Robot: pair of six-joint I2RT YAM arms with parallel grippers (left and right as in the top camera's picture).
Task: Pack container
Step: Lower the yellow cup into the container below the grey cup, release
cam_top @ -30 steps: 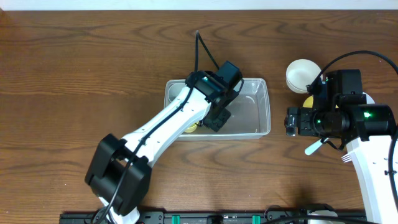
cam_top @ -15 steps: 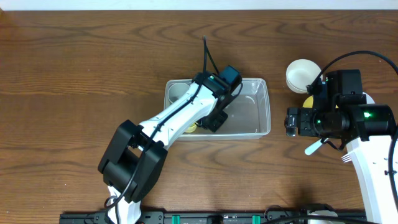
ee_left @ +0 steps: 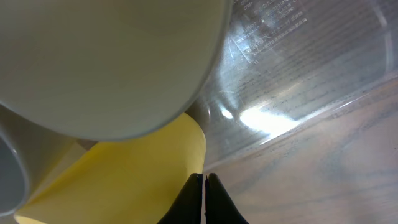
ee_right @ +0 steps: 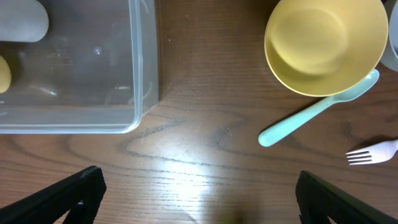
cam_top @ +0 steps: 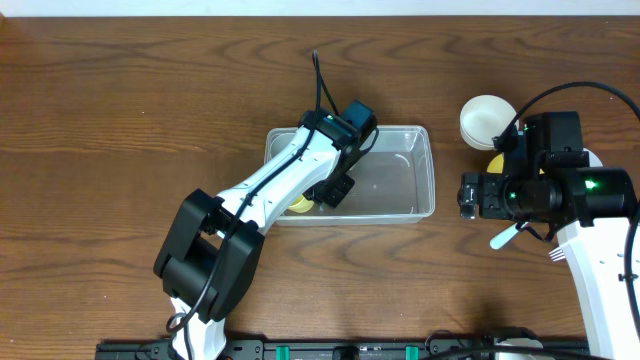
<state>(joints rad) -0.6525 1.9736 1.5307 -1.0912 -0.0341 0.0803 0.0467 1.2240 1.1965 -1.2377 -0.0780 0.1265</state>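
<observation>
The clear plastic container [cam_top: 405, 185] lies in the middle of the table. My left gripper [cam_top: 335, 190] reaches down into its left half. In the left wrist view the left gripper [ee_left: 204, 186] is shut on the edge of a yellow cup [ee_left: 124, 174] and under a pale bowl [ee_left: 106, 56]; the container's clear wall [ee_left: 311, 74] is to the right. My right gripper [cam_top: 466, 195] is open and empty over bare table, right of the container [ee_right: 143, 93].
A yellow bowl [ee_right: 323, 43], a teal spoon [ee_right: 311, 115] and a white fork [ee_right: 373, 152] lie right of the container. A stack of white cups [cam_top: 487, 120] stands at the back right. A yellow piece [cam_top: 300, 204] shows at the container's front left.
My left arm has shifted slightly to the left inside the container, its elbow swinging. The right arm has not moved.
</observation>
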